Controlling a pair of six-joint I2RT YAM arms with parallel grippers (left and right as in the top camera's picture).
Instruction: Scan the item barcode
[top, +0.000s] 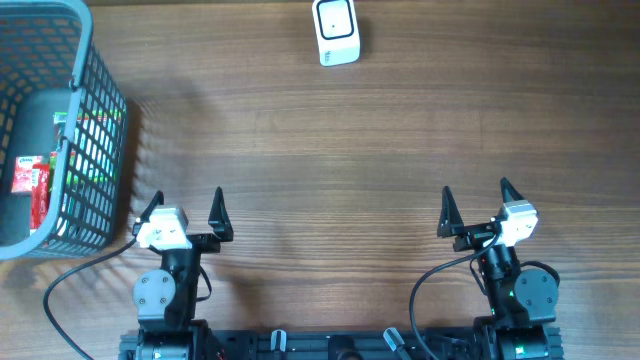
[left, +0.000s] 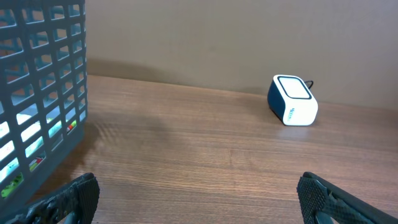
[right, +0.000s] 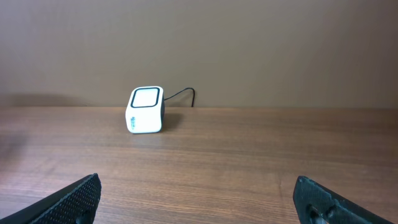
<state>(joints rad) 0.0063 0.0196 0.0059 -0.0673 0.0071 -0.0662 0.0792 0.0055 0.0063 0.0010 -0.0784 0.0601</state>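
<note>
The goods to be scanned lie inside the grey basket (top: 84, 40) at the far left edge of the counter (top: 320, 150): a red packet (top: 28, 178) on the basket floor, with green packets (top: 92, 150) showing through the mesh wall beside it. No barcode can be read on either. The white scanner (top: 336, 32) stands at the far middle of the counter, well apart from the basket, its window facing up. From the right wrist view a dark cable (right: 183, 93) runs out behind it. The left hand (top: 188, 200) sits at the near edge just beside the basket's near corner, fingers spread wide and holding nothing. The right hand (top: 477, 190) sits at the near edge on the opposite side, likewise spread wide and holding nothing, well apart from the scanner.
</note>
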